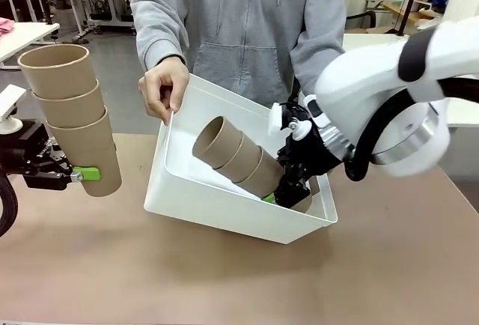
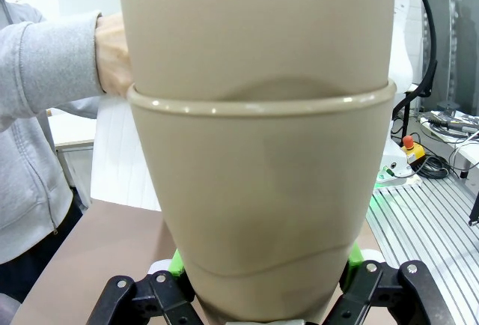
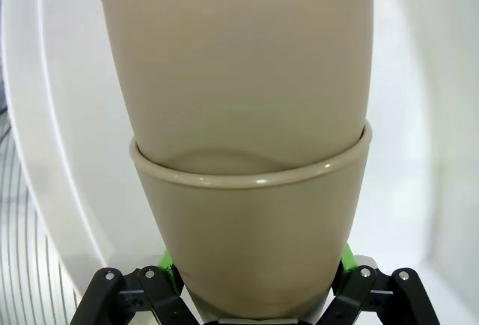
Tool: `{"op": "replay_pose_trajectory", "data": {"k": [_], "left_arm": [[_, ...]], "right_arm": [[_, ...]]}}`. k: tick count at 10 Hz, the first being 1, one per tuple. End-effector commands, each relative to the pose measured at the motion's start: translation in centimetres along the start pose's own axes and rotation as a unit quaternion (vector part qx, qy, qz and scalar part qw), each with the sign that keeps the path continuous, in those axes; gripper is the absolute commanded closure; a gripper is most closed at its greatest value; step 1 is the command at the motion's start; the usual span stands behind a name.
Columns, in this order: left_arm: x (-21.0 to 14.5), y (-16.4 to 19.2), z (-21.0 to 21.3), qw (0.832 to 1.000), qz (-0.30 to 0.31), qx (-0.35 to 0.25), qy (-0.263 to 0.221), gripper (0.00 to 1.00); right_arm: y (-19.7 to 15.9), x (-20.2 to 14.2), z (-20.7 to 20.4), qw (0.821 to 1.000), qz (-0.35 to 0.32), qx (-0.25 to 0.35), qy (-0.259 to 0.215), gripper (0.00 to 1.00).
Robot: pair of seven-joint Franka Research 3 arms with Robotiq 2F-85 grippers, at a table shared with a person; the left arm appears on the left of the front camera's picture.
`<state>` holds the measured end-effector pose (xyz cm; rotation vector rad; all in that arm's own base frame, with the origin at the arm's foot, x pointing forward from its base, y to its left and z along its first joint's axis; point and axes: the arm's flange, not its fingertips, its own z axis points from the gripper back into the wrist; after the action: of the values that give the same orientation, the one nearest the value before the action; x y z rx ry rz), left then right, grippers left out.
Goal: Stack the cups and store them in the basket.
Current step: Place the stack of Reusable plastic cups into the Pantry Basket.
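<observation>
My left gripper [image 1: 88, 173] is shut on the bottom cup of an upright stack of three tan cups [image 1: 75, 119] held above the table's left side. That stack [image 2: 258, 153] looms close in the left wrist view, between the green pads [image 2: 175, 263]. My right gripper [image 1: 278, 196] is shut on a second stack of three cups [image 1: 238, 154], lying tilted inside the white basket [image 1: 196, 209]. In the right wrist view this stack [image 3: 247, 138] sits against the basket's white wall [image 3: 52, 138]. A person's hand [image 1: 163, 89] tips the basket up by its far left rim.
The brown table [image 1: 224, 280] spreads in front of the basket. The person in a grey hoodie [image 1: 239, 18] stands just behind it. White tables stand farther back in the room.
</observation>
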<state>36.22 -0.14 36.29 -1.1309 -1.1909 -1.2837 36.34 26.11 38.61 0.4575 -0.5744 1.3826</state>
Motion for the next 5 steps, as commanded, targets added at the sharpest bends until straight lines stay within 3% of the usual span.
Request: {"op": "replay_pose_trajectory", "data": {"k": [1,5], "left_arm": [[0.5,-0.1,0.2,1.000,-0.003,0.000,-0.004,0.17],[0.5,-0.1,0.2,1.000,-0.003,0.000,-0.004,0.17]], "right_arm": [[-1.0,2.4,-0.8,1.000,0.001,0.000,0.025,0.15],[-1.6,2.7,-3.3,0.998,0.013,0.019,0.059,0.15]]}}
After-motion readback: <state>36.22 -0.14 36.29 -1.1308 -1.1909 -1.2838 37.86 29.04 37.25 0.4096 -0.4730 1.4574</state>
